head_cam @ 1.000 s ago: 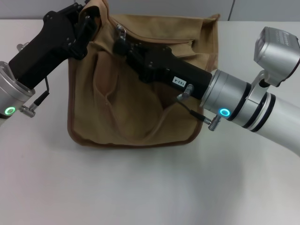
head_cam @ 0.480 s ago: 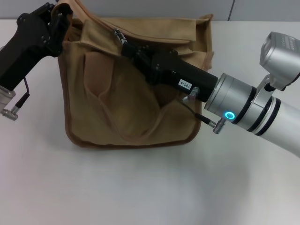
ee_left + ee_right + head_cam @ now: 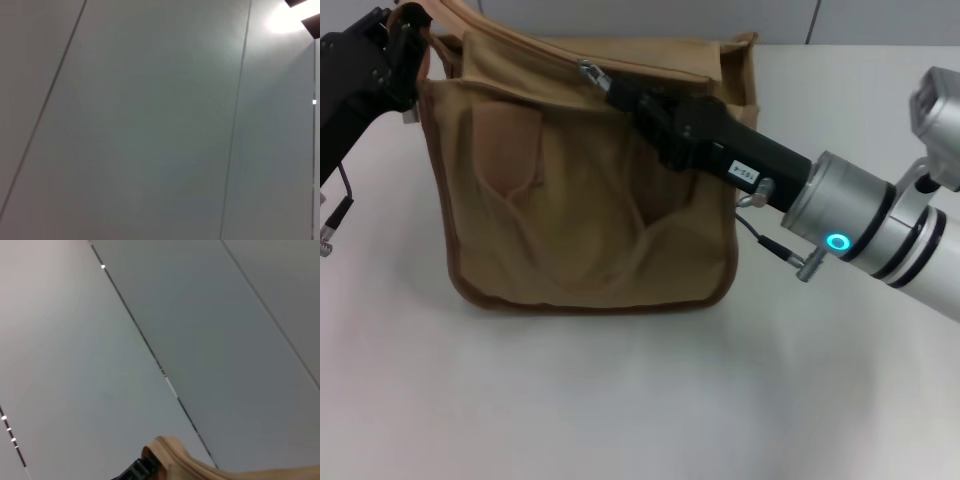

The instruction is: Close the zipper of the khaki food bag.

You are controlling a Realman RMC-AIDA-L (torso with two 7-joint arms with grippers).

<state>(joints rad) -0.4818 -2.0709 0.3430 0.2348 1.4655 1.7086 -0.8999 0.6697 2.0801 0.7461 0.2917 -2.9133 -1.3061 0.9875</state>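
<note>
we see right gripper [image 3: 612,88] pinching the zipper [image 3: 592,73] pull; left gripper [image 3: 405,35] clamps khaki food bag [image 3: 580,200] corner, desk's [image 3: 620,400] far-left side.

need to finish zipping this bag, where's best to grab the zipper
Grip the small silver pull tab of the zipper, coming from the bag's right along the zipper line, as the right gripper does. The tab sticks up from the khaki food bag, whose left corner the left gripper holds.

A small white label [image 3: 743,171] sits on the black body of the right gripper [image 3: 612,88], printed with a few dark characters that cannot be read with certainty; no other text, brand or number shows on anything else.
</note>
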